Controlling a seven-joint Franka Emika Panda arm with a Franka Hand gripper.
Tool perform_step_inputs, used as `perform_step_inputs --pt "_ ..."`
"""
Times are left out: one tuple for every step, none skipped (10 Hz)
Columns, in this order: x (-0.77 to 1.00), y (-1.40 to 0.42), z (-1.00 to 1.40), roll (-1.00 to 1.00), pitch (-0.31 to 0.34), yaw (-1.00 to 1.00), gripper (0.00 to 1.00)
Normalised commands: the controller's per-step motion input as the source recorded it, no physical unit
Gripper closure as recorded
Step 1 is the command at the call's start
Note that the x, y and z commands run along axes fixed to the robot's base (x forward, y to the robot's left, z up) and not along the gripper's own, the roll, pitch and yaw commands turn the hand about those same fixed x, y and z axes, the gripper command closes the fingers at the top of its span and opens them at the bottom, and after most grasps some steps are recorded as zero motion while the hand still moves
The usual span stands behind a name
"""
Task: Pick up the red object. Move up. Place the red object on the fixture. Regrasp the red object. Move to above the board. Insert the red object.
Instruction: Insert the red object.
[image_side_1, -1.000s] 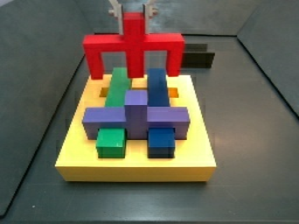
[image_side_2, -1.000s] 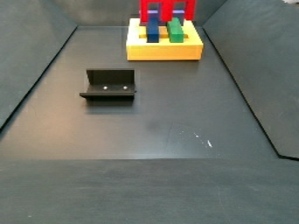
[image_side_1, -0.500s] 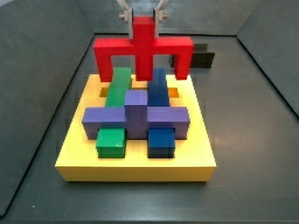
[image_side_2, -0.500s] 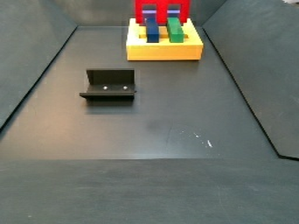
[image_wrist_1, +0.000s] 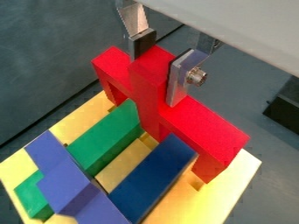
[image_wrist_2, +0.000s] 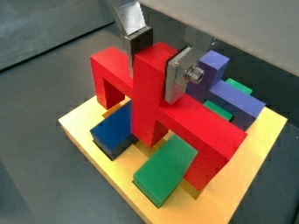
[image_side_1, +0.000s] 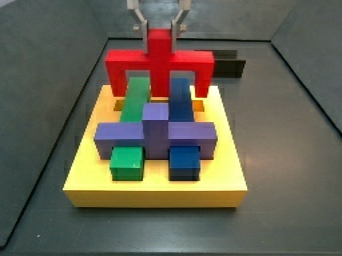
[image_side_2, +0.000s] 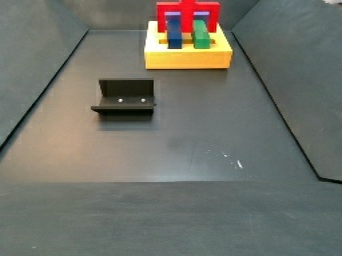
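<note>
So the claw (image_wrist_1: 162, 59) is clamped on the upright stem of the red object (image_wrist_1: 176, 109), one silver finger (image_wrist_1: 184, 77) flat on each side of it, closed down to just the stem's width. In both wrist views the red object's wide bar sits crosswise with its legs pointing down toward the board (image_wrist_2: 93, 144), straddling the green block (image_wrist_1: 105, 144) and blue block (image_wrist_1: 158, 175) that lie side by side in the yellow slab. In a side view the red object (image_side_1: 159, 66) is over the far end of the board (image_side_1: 158, 188), legs down at the slab's back edge, though I can't tell if they're actually seated in the slots or just touching. The purple cross block (image_side_1: 155, 131) sits nearer the camera, across the green and blue ones. The fixture (image_side_2: 126, 98) is sitting on the dark floor well apart from the board (image_side_2: 187, 58), with nothing on it.
</note>
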Motion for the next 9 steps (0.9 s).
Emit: perform_step_inputs --pt "0.22 0.0 -0.03 0.0 0.0 0.0 1.0" --pt "0.01 0.0 -0.14 0.02 0.0 0.0 1.0" --pt "0.0 0.0 -0.15 0.02 0.0 0.0 1.0" --pt "0.0 0.0 -0.14 0.0 0.0 0.0 1.0" --pt "0.0 0.0 -0.16 0.0 0.0 0.0 1.0" --pt "0.0 0.0 -0.22 0.0 0.0 0.0 1.0" --pt "0.0 0.0 -0.22 -0.01 0.0 0.0 1.0" --pt "0.0 0.0 -0.21 -0.02 0.0 0.0 1.0" --pt "0.0 0.0 -0.21 -0.04 0.0 0.0 1.0"
